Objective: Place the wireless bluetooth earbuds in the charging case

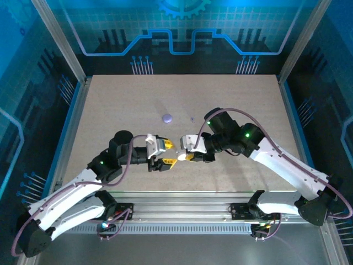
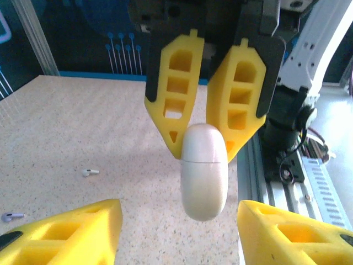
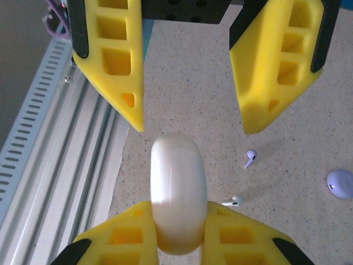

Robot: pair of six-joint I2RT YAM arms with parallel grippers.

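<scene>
The charging case (image 3: 178, 182) is a smooth white pebble with a seam near one end. My right gripper (image 3: 177, 221) is shut on it and holds it above the table near the front edge. My left gripper (image 2: 179, 212) faces it, open, with the case's (image 2: 204, 171) free end between its yellow fingers and a gap on each side. In the top view the two grippers (image 1: 168, 154) (image 1: 188, 156) meet tip to tip. Two tiny earbuds (image 3: 251, 158) (image 3: 234, 201) lie loose on the table beyond the case, also in the left wrist view (image 2: 90, 172) (image 2: 12, 216).
A small round lavender object (image 1: 166, 117) rests on the speckled table (image 1: 242, 105) farther back, near the earbuds. The slotted metal rail (image 3: 60, 138) of the front edge runs well below the held case. Frame posts stand at the table's corners.
</scene>
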